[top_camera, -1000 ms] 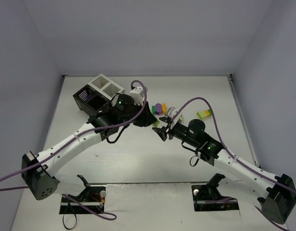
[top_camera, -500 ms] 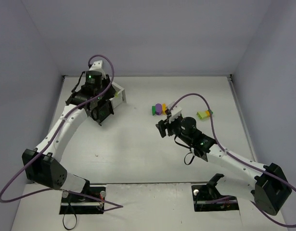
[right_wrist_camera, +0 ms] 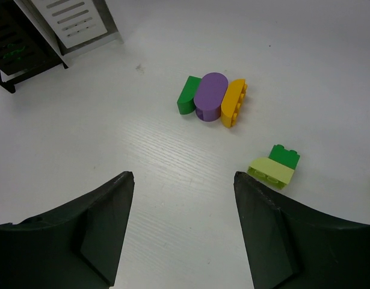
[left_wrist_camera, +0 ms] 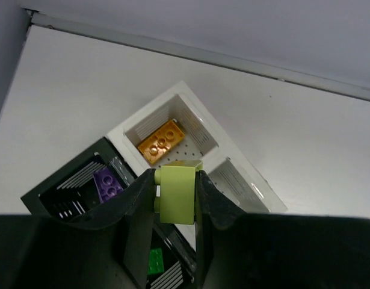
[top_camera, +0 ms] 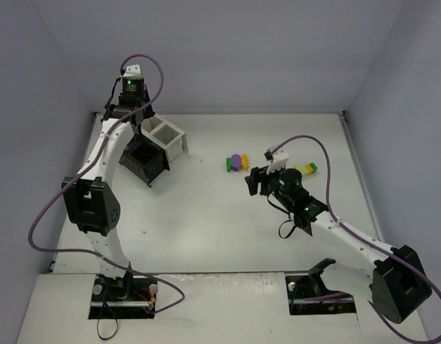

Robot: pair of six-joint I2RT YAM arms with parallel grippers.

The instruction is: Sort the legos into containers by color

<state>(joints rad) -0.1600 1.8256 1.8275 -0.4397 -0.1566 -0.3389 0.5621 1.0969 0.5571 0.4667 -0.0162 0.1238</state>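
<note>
**Left gripper (left_wrist_camera: pixel 174 185) swung from the centre to above the containers (top_camera: pixel 153 142)**

Since a second ago the left arm has been carried away from the middle of the table (right_wrist_camera: pixel 142 138) to the far left corner. The right gripper (right_wrist_camera: pixel 183 177) has been drawn slightly back toward the loose legos.

The left jaws are clamped on a lime brick (left_wrist_camera: pixel 177 195), pinched across two flat faces with its studs turned sideways. Just beyond the fingers lies a white bin (left_wrist_camera: pixel 198 123) holding an orange brick (left_wrist_camera: pixel 162 141). To their right a second white bin (left_wrist_camera: pixel 234 180) is seen, with nothing visible in it. To their left a black bin (left_wrist_camera: pixel 70 180) holds a purple brick (left_wrist_camera: pixel 107 183). Beneath the left finger a green brick (left_wrist_camera: pixel 150 262) shows in the other black bin (left_wrist_camera: pixel 168 275).

The right jaws are held apart, with nothing between them. Ahead of them, well apart, a dark green brick (right_wrist_camera: pixel 186 96), a purple cylinder (right_wrist_camera: pixel 212 96) and an orange-yellow brick (right_wrist_camera: pixel 234 103) lie touching in a row. Nearer and to the right, a pale lime piece (right_wrist_camera: pixel 270 170) is joined to a green one (right_wrist_camera: pixel 285 155).

The bricks are judged light, rigid and smooth-sided, so they are likely to slip or pivot if pinched at a corner or over the studs. Hold is best taken squarely across two opposite flat faces. The held brick is judged to belong in the white bin at the right.
</note>
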